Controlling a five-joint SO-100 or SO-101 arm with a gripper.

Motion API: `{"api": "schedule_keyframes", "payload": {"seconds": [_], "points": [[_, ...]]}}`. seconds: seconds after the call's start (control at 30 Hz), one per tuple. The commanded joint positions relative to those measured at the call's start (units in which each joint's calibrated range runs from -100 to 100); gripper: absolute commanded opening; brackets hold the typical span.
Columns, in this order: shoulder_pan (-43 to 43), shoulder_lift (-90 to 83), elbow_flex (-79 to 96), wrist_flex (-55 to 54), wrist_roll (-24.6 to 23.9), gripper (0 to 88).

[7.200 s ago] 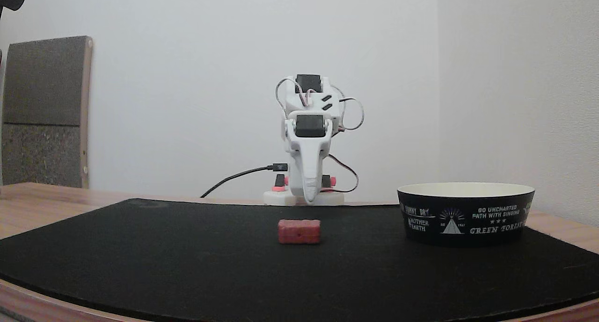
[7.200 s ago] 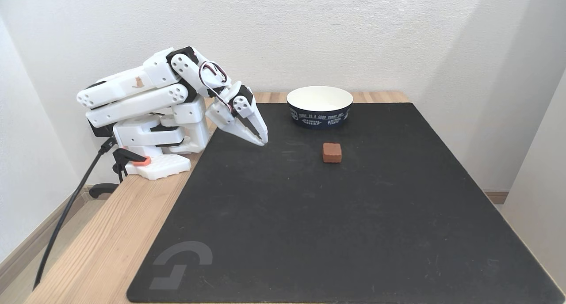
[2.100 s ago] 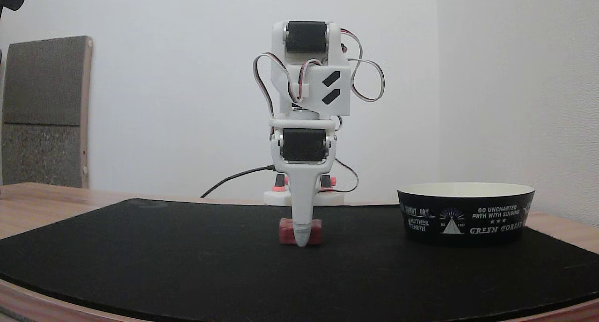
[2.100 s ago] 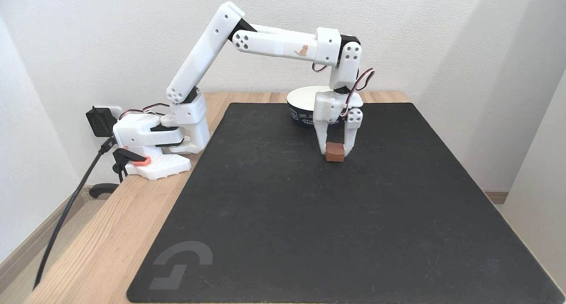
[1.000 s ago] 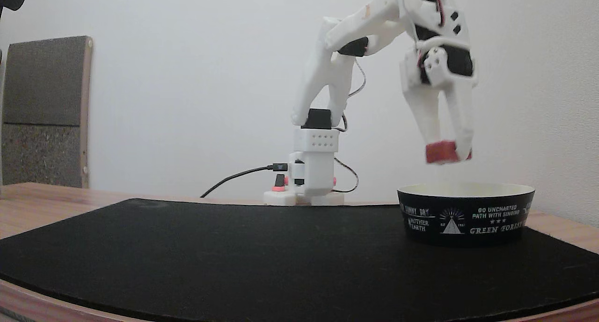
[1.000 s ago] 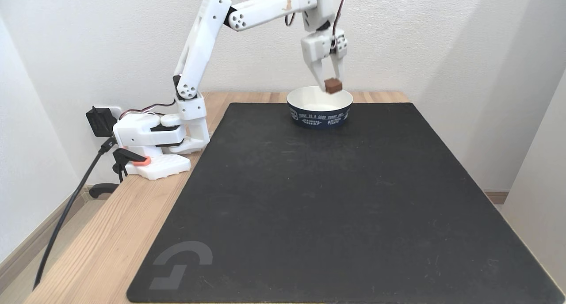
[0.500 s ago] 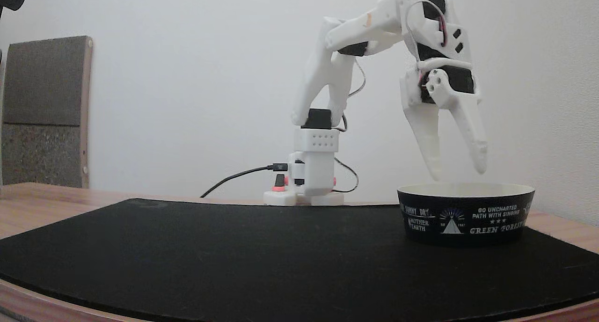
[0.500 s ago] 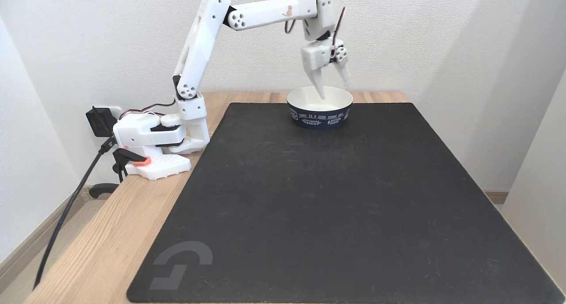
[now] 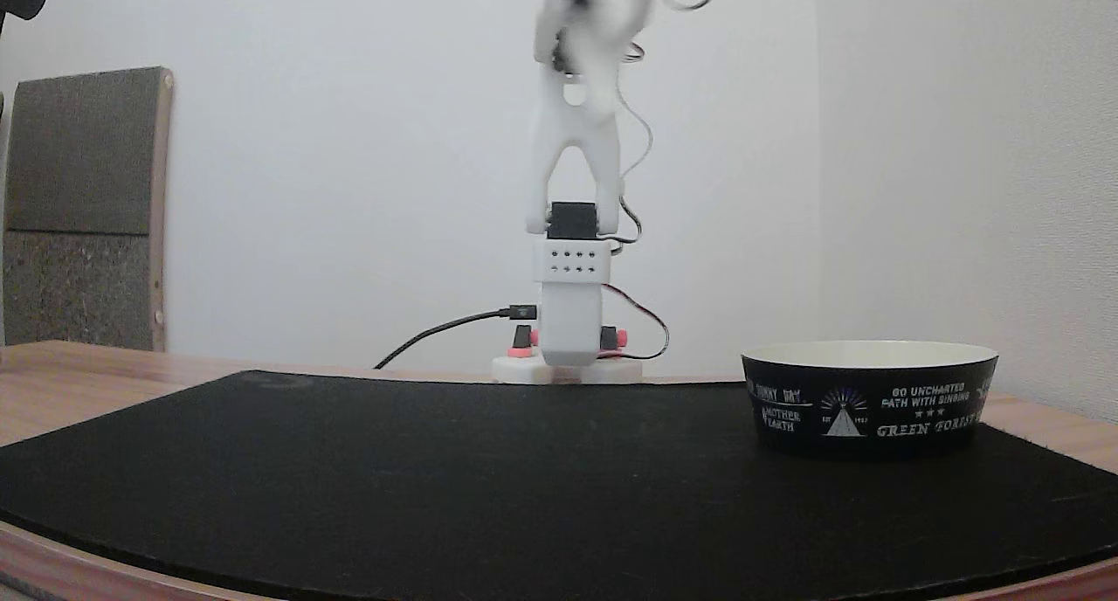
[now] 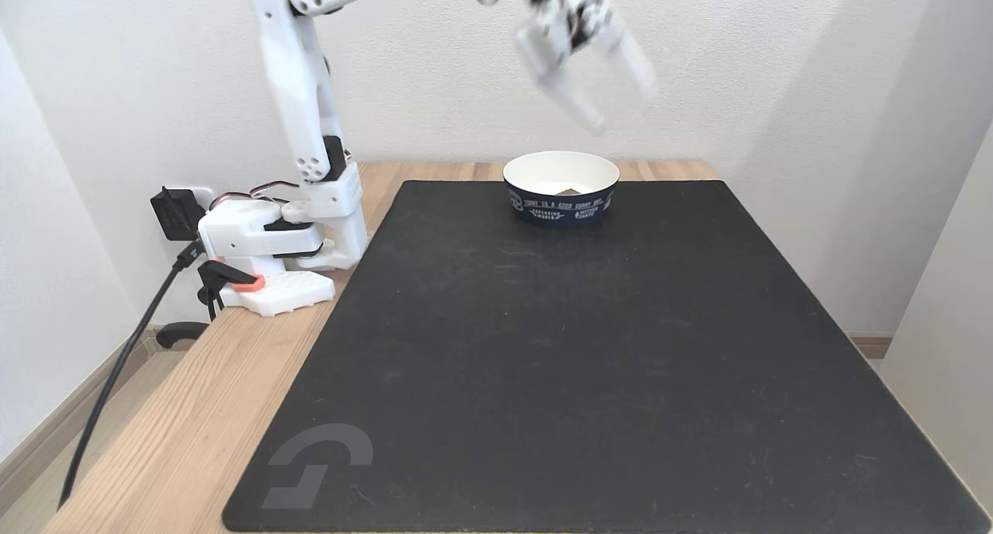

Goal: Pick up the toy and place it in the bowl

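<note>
My pincer (image 10: 619, 115) hangs blurred in the air away from the bowl (image 10: 561, 201), its two fingers spread wide apart and gripping nothing. The toy (image 10: 570, 190) lies inside the bowl, only a sliver of it showing over the near rim. The bowl sits on the black mat (image 10: 589, 363) that covers the wooden tabletop (image 10: 178, 410), at the mat's far edge from that camera.

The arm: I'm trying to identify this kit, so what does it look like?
A white plastic arm with black motor blocks at the joints, rows of small round holes, thin looped cables, and pink-red knobs at its base. Its claw has two long, tapering white fingers, blurred here.
</note>
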State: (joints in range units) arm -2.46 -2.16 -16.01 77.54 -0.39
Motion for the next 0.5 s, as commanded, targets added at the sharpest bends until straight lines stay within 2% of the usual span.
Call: {"api": "schedule_keyframes", "payload": {"seconds": [0.0, 0.2, 0.47], "points": [[2.7, -13.6, 27.5, -0.6, 0.3, 2.2], [4.0, -37.0, 59.1, -7.9, 0.3, 3.4], [3.9, -60.3, 82.8, -15.6, 0.3, 3.9]]}}
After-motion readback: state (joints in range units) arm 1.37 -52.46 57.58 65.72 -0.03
